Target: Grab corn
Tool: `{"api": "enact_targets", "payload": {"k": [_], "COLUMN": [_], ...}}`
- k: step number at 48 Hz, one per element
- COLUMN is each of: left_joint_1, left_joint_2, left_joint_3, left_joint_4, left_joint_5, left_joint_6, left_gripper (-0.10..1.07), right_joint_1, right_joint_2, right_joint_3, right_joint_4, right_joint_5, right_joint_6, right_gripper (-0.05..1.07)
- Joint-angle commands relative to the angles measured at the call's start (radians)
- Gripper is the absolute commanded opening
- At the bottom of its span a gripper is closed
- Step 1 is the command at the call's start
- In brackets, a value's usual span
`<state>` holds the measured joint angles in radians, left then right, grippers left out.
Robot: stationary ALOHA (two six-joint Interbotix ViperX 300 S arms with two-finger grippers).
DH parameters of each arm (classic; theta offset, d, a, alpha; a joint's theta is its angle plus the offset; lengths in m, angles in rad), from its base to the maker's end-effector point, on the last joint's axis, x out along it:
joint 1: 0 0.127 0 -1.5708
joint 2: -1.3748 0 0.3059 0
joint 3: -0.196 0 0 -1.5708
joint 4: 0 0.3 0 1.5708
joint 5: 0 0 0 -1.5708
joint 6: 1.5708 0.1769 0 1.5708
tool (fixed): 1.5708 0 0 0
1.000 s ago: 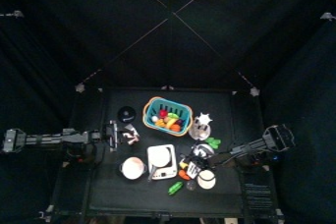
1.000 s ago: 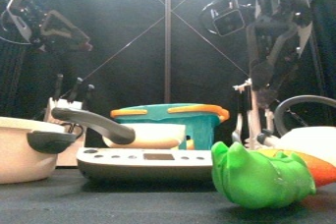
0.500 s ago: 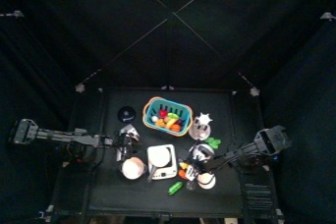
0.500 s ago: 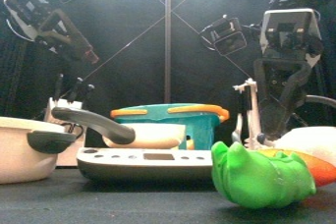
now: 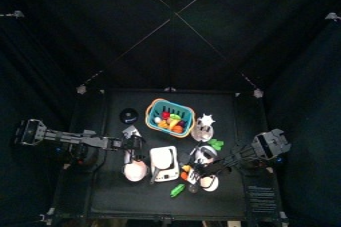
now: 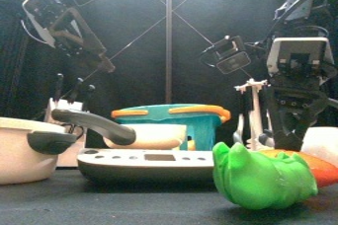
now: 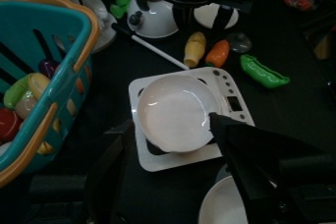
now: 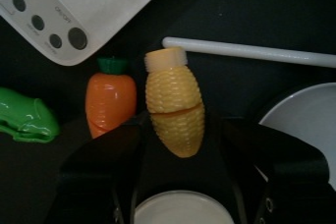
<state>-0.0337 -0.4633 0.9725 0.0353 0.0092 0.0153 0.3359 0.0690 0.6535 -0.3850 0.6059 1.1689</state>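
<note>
Right tool (image 8: 178, 184): jaws spread wide, gripping nothing, hanging directly over the corn (image 8: 175, 100). The cob lies on the black tabletop (image 8: 289, 12) in line with the gap between the jaws, pale cut end pointing away from the wrist. Whether the jaws touch the cob cannot be told.

Beside the corn, parallel to it: a carrot (image 8: 110, 105). Past the carrot, a green pea pod (image 8: 27, 117). A white rod-like handle (image 8: 256, 51) crosses just beyond the cob's cut end. White scale (image 8: 79, 7) with dark buttons lies further out.

Left tool (image 7: 171, 164): released, jaws wide apart, holding nothing, poised to the left of the pan that sits on the scale.

Top view: teal basket (image 5: 170, 115) of toy food sits toward the back of the tabletop; the corn is at the front right, under the right arm.

Front view: pea pod near and large at the front edge, basket behind the scale, a white pan (image 6: 34, 148) with a dark handle at left.

Room: black curtains on all sides.
</note>
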Motion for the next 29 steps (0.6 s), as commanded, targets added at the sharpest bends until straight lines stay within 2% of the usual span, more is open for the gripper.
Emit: {"api": "enact_targets", "payload": {"k": [1, 20, 29], "left_joint_1": [0.005, 0.055, 0.063], "left_joint_2": [0.002, -0.002, -0.003], "left_joint_3": [-0.028, -0.012, -0.009], "left_joint_4": [0.002, 0.000, 0.000], "left_joint_5": [-0.003, -0.003, -0.003], "left_joint_6": [0.000, -0.002, -0.002], "left_gripper": [0.96, 0.96, 0.96], "right_joint_1": [0.003, 0.003, 0.003], "right_joint_2": [-0.012, 0.008, 0.008], "right_joint_3": [-0.017, -0.018, -0.023], "right_joint_4": [0.002, -0.002, -0.002], "right_joint_5": [-0.003, -0.015, -0.012], "right_joint_6": [0.000, 0.000, 0.000], "right_gripper": [0.85, 0.84, 0.68]}}
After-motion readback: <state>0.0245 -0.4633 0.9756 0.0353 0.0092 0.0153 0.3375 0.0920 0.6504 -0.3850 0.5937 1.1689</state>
